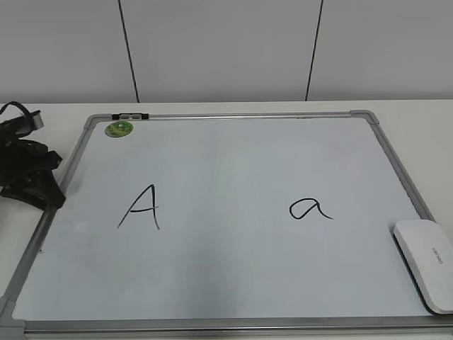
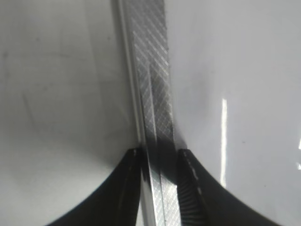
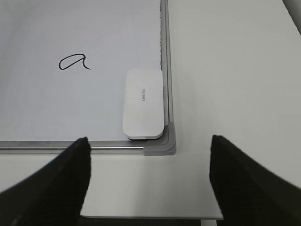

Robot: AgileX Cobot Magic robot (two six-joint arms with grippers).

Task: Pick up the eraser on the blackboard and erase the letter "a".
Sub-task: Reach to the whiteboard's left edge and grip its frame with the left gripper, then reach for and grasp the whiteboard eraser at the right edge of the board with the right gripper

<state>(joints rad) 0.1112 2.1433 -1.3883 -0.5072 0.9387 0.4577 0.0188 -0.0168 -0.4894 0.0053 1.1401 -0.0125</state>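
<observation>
So the exterior view gives me the whole blackboard [image 1: 226, 177] lying flat on the white table [image 1: 56, 110], but my right claw isn't in it at all. Only my left arm shows there, as a black lump at the board's left edge. My right wrist view is where I see my right claw [image 3: 149, 176]: fingers spread wide apart, nothing between them, hanging over bare table just off the board's near right corner. My left wrist view is super close up and a bit blurry. My left claw [image 2: 159, 162] has its 2 fingers either side of the board's metal frame [image 2: 153, 94]; whether they're actually pinching it, I can't tell.

Count: 1 eraser [image 3: 143, 103], 2 letters, 1 green sticker [image 1: 119, 129]. The eraser sits on the board tucked into that near right corner, long side right up against the frame, lettering up. The letter "a" [image 1: 309, 209] is on the right half, near the eraser but not touching. The capital A [image 1: 140, 207] is on the left half, well apart from it.

Behind the table there's a pale paneled wall [image 1: 226, 49] with dark seams.
</observation>
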